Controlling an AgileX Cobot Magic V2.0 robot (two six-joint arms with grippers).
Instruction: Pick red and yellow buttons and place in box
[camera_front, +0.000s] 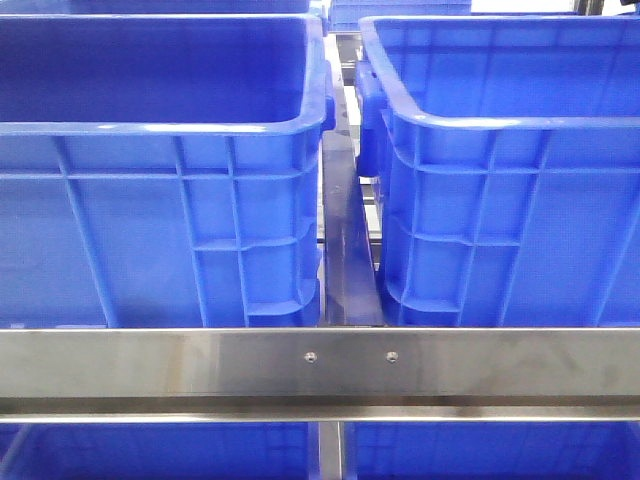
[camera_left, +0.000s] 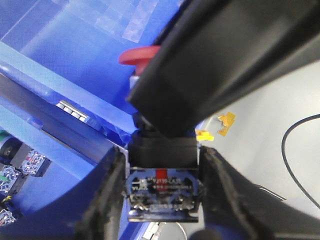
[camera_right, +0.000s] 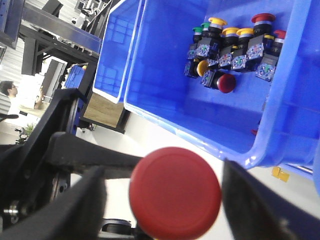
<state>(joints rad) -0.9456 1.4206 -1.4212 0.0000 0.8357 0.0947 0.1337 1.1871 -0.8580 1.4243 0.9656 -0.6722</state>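
Observation:
My left gripper (camera_left: 162, 167) is shut on the black contact block of a red button (camera_left: 140, 55); its red cap points away from the wrist. In the right wrist view that same red cap (camera_right: 175, 192) faces the camera, between the fingers of my right gripper (camera_right: 172, 197), which stands open with a gap on each side. A black finger (camera_left: 225, 60) of the right gripper hides the button's neck. Below, a blue crate (camera_right: 165, 100) holds several buttons, among them yellow (camera_right: 217, 21) and red (camera_right: 226, 83) ones. I cannot tell which crate is the box.
Two alike blue crates (camera_front: 150, 230) (camera_front: 520, 230) stand side by side behind a steel rail (camera_front: 320, 365), with a narrow gap between them. Neither arm shows in the front view. A black cable (camera_left: 295, 150) and yellow tape bits (camera_left: 227, 120) lie on the pale floor.

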